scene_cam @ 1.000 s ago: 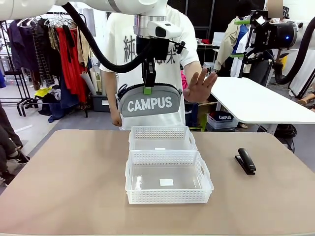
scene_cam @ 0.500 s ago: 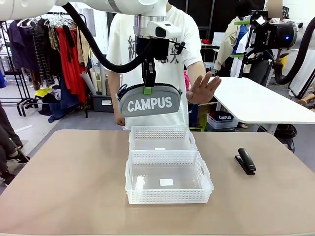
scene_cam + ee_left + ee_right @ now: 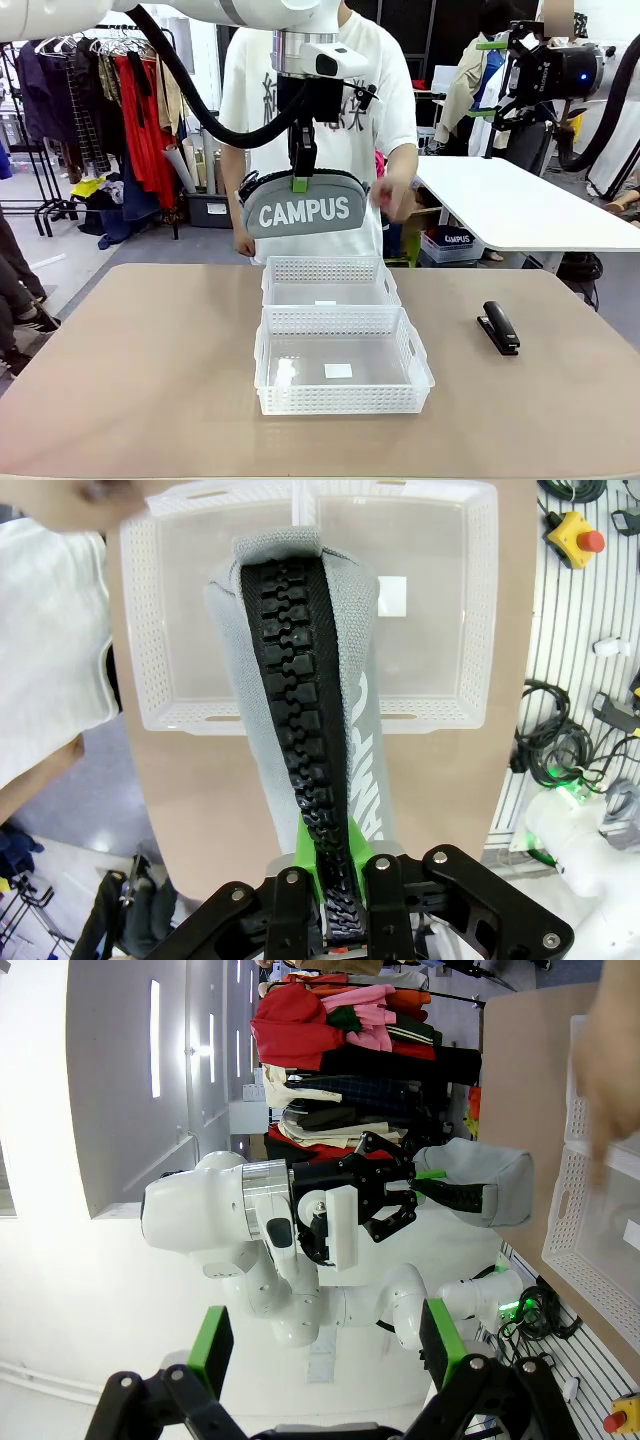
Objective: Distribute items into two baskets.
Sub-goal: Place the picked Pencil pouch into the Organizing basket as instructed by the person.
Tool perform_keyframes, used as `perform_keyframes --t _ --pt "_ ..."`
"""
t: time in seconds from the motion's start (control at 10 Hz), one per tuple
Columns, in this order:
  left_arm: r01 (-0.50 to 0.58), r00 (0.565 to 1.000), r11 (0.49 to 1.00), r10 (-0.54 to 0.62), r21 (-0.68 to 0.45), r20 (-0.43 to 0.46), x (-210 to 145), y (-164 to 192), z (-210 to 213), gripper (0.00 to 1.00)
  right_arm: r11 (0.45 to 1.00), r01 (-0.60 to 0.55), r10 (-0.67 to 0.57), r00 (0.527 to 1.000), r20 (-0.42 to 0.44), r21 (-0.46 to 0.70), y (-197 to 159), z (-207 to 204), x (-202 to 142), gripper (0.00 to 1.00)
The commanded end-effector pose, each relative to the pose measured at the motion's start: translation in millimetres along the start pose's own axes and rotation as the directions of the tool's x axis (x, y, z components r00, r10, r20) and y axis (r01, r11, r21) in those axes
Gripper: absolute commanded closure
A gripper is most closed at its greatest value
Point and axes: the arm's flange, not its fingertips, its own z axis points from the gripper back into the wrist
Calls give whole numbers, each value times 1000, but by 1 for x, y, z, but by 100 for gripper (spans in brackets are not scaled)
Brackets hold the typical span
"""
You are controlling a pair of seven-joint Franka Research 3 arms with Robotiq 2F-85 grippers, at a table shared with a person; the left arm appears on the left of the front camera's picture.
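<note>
The grey "CAMPUS" pouch (image 3: 302, 211) hangs in the air above the far basket (image 3: 328, 268), with my left gripper (image 3: 298, 181) shut on its black zipper edge. In the left wrist view the pouch (image 3: 300, 730) runs down from my left gripper (image 3: 335, 895) over both baskets (image 3: 470, 600). The near basket (image 3: 340, 398) touches the far one, and both hold no items. The black stapler (image 3: 498, 327) lies on the table to the right. My right gripper (image 3: 487, 78) is raised high at the right, open and holding nothing. Its own view shows it (image 3: 325, 1345) facing the left arm and the pouch (image 3: 480, 1185).
A person in a white T-shirt stands at the far side of the table, one blurred hand (image 3: 392, 197) beside the pouch's right end. The tan tabletop (image 3: 150, 370) has free room left and right of the baskets. A white table (image 3: 520, 210) stands behind at the right.
The person's raised open hand has dropped to beside the pouch's right end. The pouch and both arms have stayed in place.
</note>
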Motion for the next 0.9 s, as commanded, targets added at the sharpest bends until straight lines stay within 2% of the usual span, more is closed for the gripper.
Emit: perform_keyframes --t 0.0,0.8 --pt "3 1000 1000 -3 4 -1 -1 -1 2 100 1000 -3 3 1000 1 1 2 0 -1 0" --pt "3 1000 1000 -3 4 -1 -1 -1 2 100 1000 -3 3 1000 1 1 2 0 -1 0"
